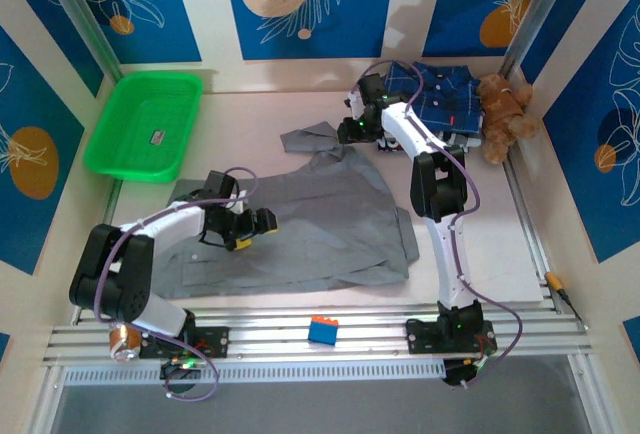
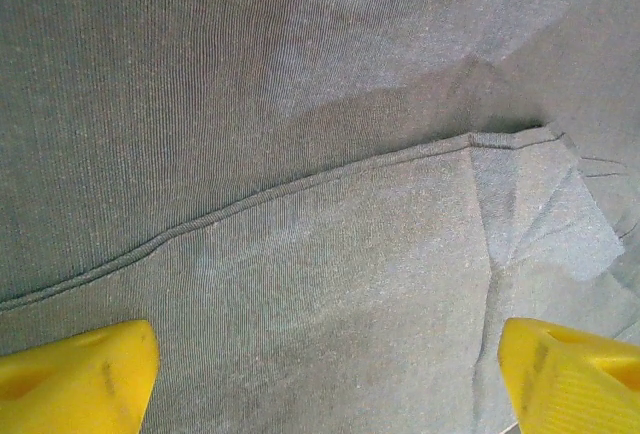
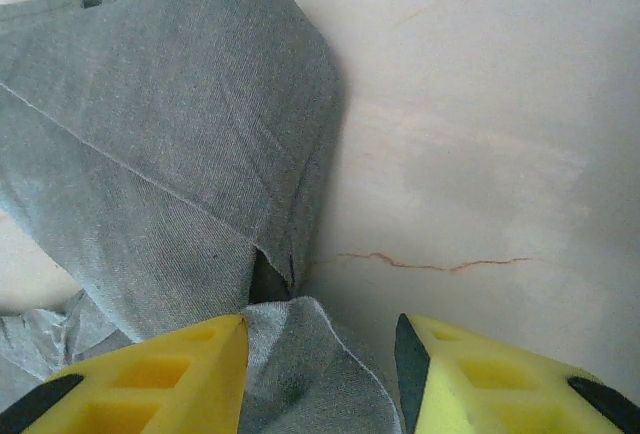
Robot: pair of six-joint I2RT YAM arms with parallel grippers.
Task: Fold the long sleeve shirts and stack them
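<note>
The grey long sleeve shirt (image 1: 310, 219) lies spread across the middle of the table, one sleeve (image 1: 312, 140) reaching toward the back. My left gripper (image 1: 256, 226) hovers over the shirt's left part, jaws wide open. In the left wrist view its yellow fingertips (image 2: 80, 379) stand far apart above the grey cloth (image 2: 300, 154) and a seam. My right gripper (image 1: 353, 130) is at the sleeve's bend, open. In the right wrist view a fold of the sleeve (image 3: 180, 134) lies between its fingers (image 3: 180, 379), touching the left one. The navy plaid shirt (image 1: 440, 94) lies folded at the back right.
A green tray (image 1: 145, 124) sits at the back left. A brown teddy bear (image 1: 505, 114) leans in the back right corner beside the plaid shirt. A blue brick (image 1: 322, 330) rests on the front rail. Bare tabletop (image 3: 480, 154) lies right of the sleeve.
</note>
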